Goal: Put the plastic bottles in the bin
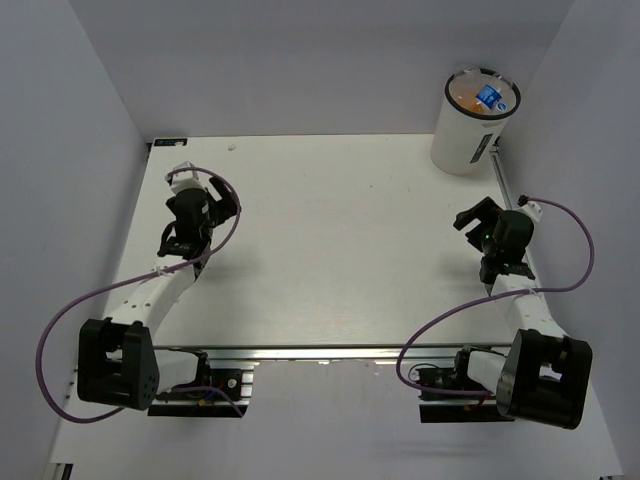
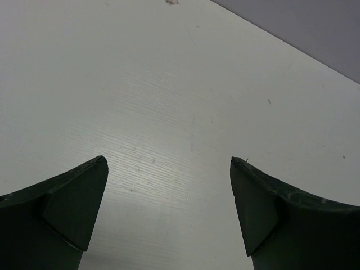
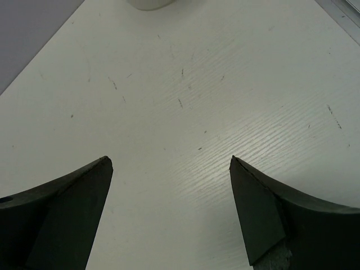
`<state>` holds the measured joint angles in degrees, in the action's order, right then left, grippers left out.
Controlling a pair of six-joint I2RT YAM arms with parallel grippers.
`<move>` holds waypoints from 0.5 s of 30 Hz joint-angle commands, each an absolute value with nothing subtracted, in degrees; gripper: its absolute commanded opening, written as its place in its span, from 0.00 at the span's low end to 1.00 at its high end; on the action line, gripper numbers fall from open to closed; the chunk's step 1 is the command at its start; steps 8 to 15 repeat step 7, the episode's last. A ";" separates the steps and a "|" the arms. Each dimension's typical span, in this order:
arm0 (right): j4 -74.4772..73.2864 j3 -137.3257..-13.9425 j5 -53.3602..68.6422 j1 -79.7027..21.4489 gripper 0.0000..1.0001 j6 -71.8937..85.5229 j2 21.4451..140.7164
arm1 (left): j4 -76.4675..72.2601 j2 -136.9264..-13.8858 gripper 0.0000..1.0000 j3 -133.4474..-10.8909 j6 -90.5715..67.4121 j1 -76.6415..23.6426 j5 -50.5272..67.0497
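The tall white bin [image 1: 462, 135] stands at the table's far right corner. Inside it I see a bottle with a blue label [image 1: 490, 96] and something orange [image 1: 466, 98]; any other bottles are hidden. No bottle lies on the table. My left gripper [image 1: 222, 205] is open and empty over the far left of the table; in the left wrist view [image 2: 169, 160] only bare table lies between its fingers. My right gripper [image 1: 475, 216] is open and empty, below and in front of the bin. The right wrist view [image 3: 170, 159] shows the bin's base [image 3: 149, 4] at its top edge.
The white table [image 1: 340, 250] is walled in by pale panels on the left, back and right. A metal rail [image 1: 505, 185] runs along the right edge beside the bin. Purple cables loop from both arm bases at the near edge.
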<state>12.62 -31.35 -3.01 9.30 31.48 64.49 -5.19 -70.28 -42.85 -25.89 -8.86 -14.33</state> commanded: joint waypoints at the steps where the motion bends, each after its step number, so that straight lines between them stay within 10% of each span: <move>1: 17.66 -32.17 -3.25 9.40 0.89 32.87 64.51 | -5.54 -69.61 0.98 -42.54 -27.16 -8.26 -16.17; 15: 20.74 -29.71 -6.76 9.40 0.89 32.69 62.49 | -6.59 -69.61 0.98 -42.01 -26.98 -7.91 -16.17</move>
